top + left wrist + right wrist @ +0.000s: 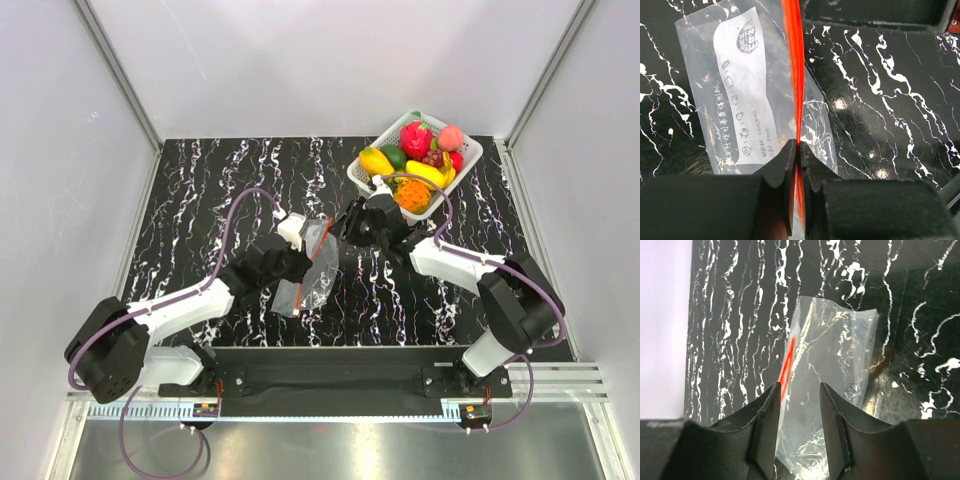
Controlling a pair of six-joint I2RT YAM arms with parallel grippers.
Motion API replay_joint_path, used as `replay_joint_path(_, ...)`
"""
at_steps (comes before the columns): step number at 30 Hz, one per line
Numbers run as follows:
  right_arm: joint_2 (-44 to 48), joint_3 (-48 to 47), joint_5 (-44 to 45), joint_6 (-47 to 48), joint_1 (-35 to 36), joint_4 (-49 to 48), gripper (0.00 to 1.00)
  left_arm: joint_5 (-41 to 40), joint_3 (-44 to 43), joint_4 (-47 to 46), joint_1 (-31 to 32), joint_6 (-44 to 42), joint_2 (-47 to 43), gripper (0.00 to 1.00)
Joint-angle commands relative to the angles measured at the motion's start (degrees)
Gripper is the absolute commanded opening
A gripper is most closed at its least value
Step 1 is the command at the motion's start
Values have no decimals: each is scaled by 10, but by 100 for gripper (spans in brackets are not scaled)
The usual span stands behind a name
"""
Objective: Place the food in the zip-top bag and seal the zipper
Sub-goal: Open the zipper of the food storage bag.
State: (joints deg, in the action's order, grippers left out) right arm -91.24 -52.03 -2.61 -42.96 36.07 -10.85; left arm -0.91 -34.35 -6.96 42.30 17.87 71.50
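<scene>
**A:** ok so where's our stuff right now?

**B:** In the top view we've got the small crinkly clear plastic zip-top bag (318, 268) pretty much dead centre of the frame, over the black white-veined marble tabletop (200, 200), between the two arms. The glossy toy fruits and vegetables (420, 160) (yellow, green, red, pink, orange) are piled in the white slotted plastic basket (472, 152) at the upper right, well apart from the bag.

**A:** and the grippers?

**B:** Left gripper (797, 149) is clamped tight on the thin red-orange zipper strip (792, 60). In its wrist view we see the strip running straight up the middle of the frame from between the fingers (780, 170), with the printed side of the bag spreading off to the left. Right gripper (797, 400) has its jaws standing apart, straddling the near end of the bag at the bottom of its view, with a bit of red strip just above the frame-left finger. We can't tell if the pads actually touch the plastic.
</scene>
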Motion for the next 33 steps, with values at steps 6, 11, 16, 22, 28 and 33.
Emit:
replay_joint_path(6, -9, -28, 5, -7, 12, -17, 44, -15, -14, -22, 6, -8, -8, 9)
replay_joint_path(11, -8, -25, 7, -10, 13, -20, 44, -16, -14, -22, 6, -8, -10, 9)
replay_joint_path(16, -9, -20, 10, -13, 12, -22, 42, -16, -13, -21, 7, -7, -12, 9)
replay_joint_path(22, -17, -20, 7, -19, 15, -27, 39, -16, -8, -24, 8, -6, -20, 9)
replay_joint_path(28, -29, -26, 7, -23, 16, -29, 38, -12, -5, -29, 8, -4, -23, 9)
replay_joint_path(33, -38, -37, 4, -23, 21, -26, 38, -9, -10, -26, 12, -8, -15, 10)
